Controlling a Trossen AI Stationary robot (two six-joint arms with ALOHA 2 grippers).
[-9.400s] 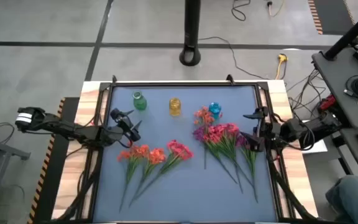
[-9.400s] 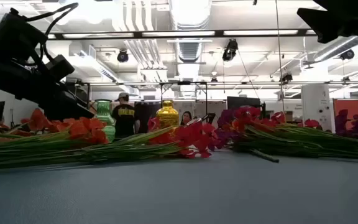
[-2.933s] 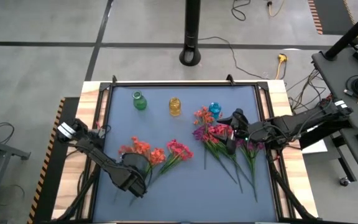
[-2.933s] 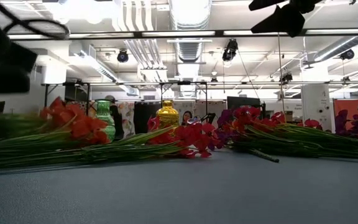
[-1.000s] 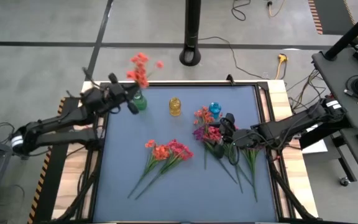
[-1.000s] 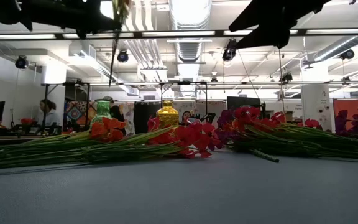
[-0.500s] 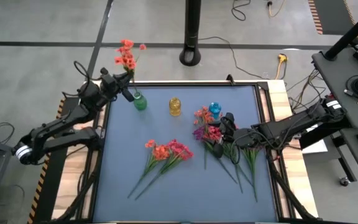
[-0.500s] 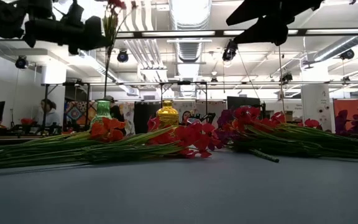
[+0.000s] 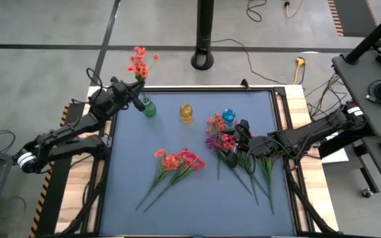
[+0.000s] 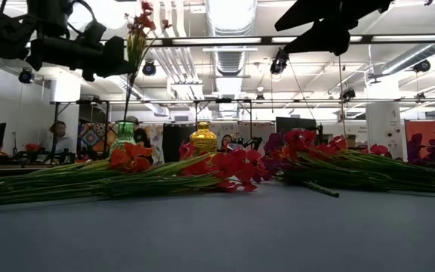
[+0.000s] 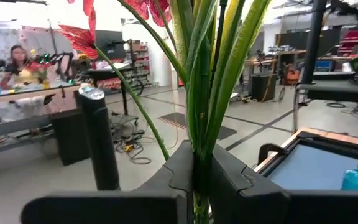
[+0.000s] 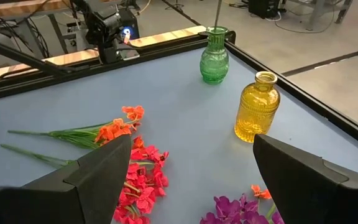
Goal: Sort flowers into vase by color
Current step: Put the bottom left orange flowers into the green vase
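My left gripper (image 9: 134, 100) is shut on an orange-red flower spray (image 9: 138, 63) and holds it upright over the green vase (image 9: 149, 108) at the far left. The stem's lower end (image 12: 218, 14) reaches the vase's mouth. Other orange-red and pink-red flowers (image 9: 177, 160) lie flat on the blue mat. My right gripper (image 9: 240, 144) hangs open over the heap of purple and pink-red flowers (image 9: 227, 142) at the right; nothing is between its fingers (image 12: 98, 177). My left gripper pinches the spray's bundled green stems (image 11: 197, 152) between its two fingers, high up, a little below the blossoms. The fingers lie level, across the upright stems, coming from the table's left. The spray hangs clear of the table with its long stem (image 10: 129, 91) running down to the green vase's mouth.
A yellow vase (image 9: 186, 113) and a blue vase (image 9: 228, 116) stand in the far row beside the green one. A raised black frame (image 9: 190, 88) borders the mat. The near edge of the mat (image 9: 197, 205) is bare. People sit in the room beyond.
My left gripper has risen with the orange-red spray and swung a little toward the table's far side. The spray has come upright, and its stem's lower end has come to the green vase's mouth.
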